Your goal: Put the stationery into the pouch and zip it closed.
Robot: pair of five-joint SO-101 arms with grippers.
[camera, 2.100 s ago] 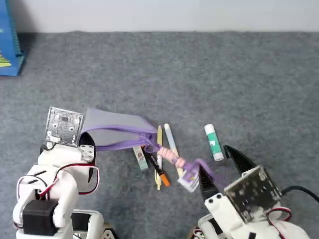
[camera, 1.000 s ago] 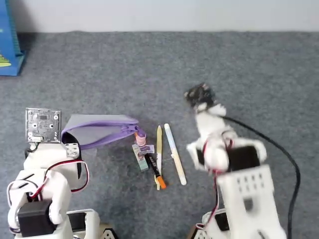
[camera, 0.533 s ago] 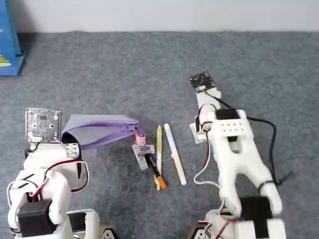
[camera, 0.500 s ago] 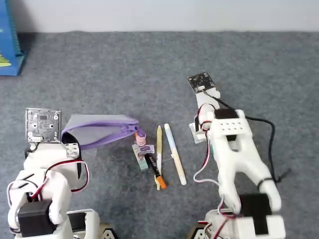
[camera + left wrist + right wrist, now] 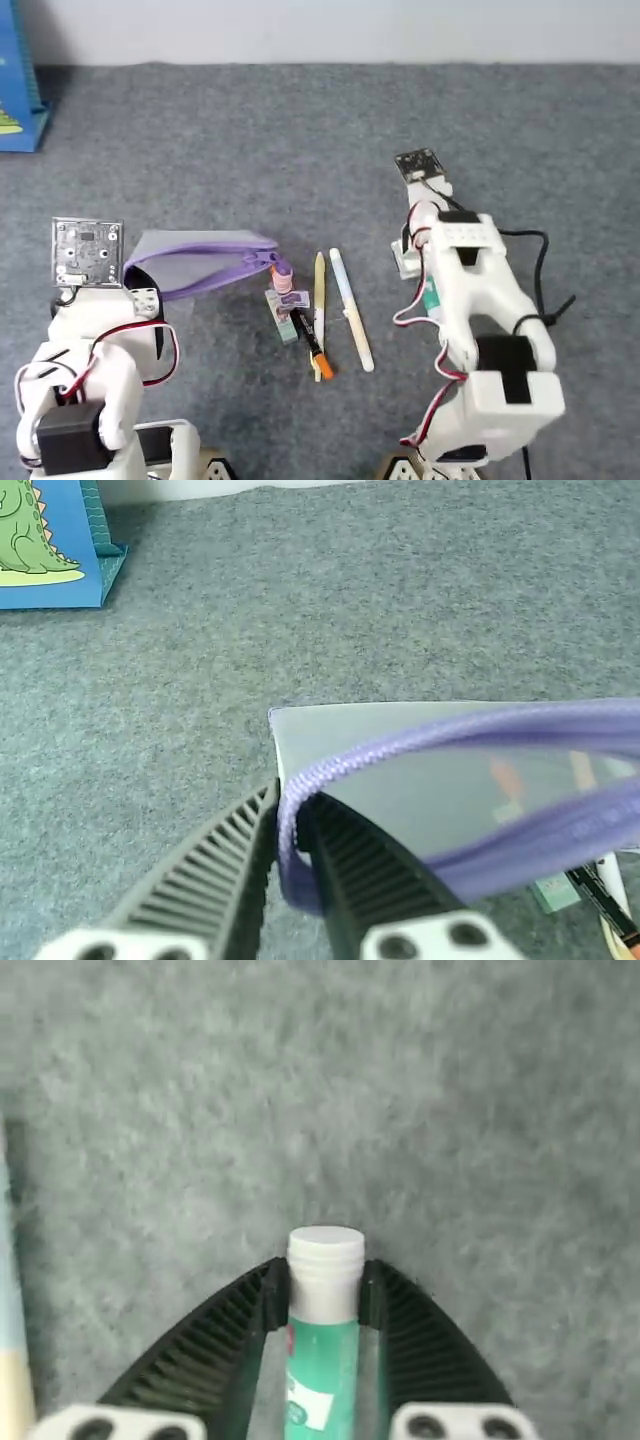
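The right hand (image 5: 325, 1272) has edged right since a moment ago and grips the green glue stick (image 5: 322, 1360) on the grey surface (image 5: 300, 140) right of the pens (image 5: 345, 300), while the left hand (image 5: 285, 815) stays pinched on the rim of the purple pouch (image 5: 420, 770) at the left.
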